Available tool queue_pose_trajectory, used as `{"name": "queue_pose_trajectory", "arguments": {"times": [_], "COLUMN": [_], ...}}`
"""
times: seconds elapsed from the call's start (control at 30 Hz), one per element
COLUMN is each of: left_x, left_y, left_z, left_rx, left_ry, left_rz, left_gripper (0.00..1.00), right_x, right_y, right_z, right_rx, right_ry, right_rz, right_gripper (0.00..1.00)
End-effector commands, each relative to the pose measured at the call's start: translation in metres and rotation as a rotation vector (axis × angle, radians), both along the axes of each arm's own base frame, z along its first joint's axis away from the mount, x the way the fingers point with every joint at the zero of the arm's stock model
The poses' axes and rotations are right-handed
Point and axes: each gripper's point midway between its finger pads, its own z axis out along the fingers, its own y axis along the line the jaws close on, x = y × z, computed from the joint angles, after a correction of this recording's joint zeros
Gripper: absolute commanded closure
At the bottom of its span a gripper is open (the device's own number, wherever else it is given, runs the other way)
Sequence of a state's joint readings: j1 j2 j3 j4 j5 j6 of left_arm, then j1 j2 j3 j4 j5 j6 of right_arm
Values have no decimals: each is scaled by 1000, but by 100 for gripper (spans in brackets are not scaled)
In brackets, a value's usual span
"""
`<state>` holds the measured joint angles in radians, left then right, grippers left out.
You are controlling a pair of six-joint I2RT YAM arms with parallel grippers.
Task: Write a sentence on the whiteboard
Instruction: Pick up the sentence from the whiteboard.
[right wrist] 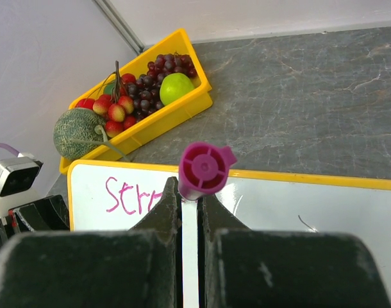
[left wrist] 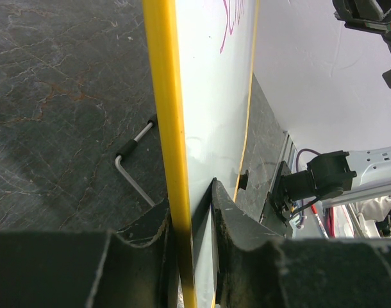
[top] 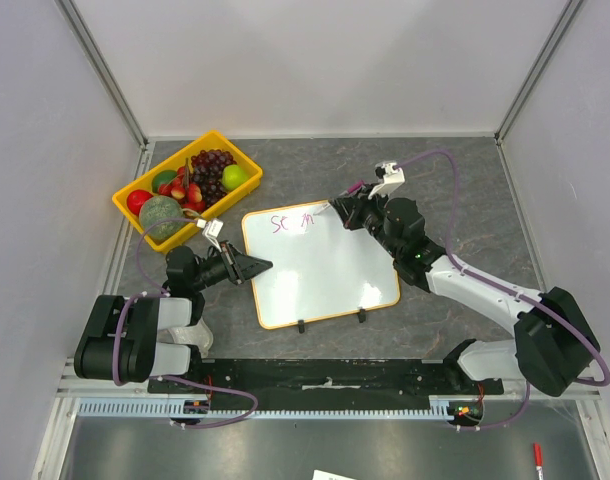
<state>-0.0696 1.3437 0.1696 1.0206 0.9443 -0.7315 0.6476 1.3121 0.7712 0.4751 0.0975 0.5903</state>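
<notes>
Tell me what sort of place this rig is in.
Probably a robot lab test cell: plain white walls on aluminium posts box in a grey tabletop, with a fruit tray and whiteboard set out.

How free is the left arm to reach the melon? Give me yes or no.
Probably no, not yet: the left gripper is clamped on the whiteboard and would have to let go first. Otherwise the melon sits close by in the tray, nothing obvious between.

I see the whiteboard (top: 325, 270) white with an orange-yellow frame, and the writing (right wrist: 128, 196) on it is magenta. The marker (right wrist: 204, 168) has a magenta cap. The tray (right wrist: 173, 117) is yellow, the table (top: 465, 190) dark grey with pale marble veins.
</notes>
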Motion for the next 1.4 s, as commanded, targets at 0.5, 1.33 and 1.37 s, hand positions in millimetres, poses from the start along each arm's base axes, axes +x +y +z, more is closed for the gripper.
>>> {"name": "queue_pose_trajectory", "arguments": {"times": [0.5,1.33,1.37], "left_x": [6,6,6], "left_y": [0,0,1], "left_z": [-2,-1,-2], "left_rx": [42,42,42], "left_ry": [-56,-58,-56], "left_rz": [4,5,7], "left_gripper": [98,98,98], "right_x": [-5,12,12], "right_y": [-13,-16,-15], "right_z": [-12,11,13], "right_rx": [-37,-33,-32], "right_ry": [17,-4,-6], "right_rz": [-32,-82,-82], "right_gripper": [100,100,100]}}
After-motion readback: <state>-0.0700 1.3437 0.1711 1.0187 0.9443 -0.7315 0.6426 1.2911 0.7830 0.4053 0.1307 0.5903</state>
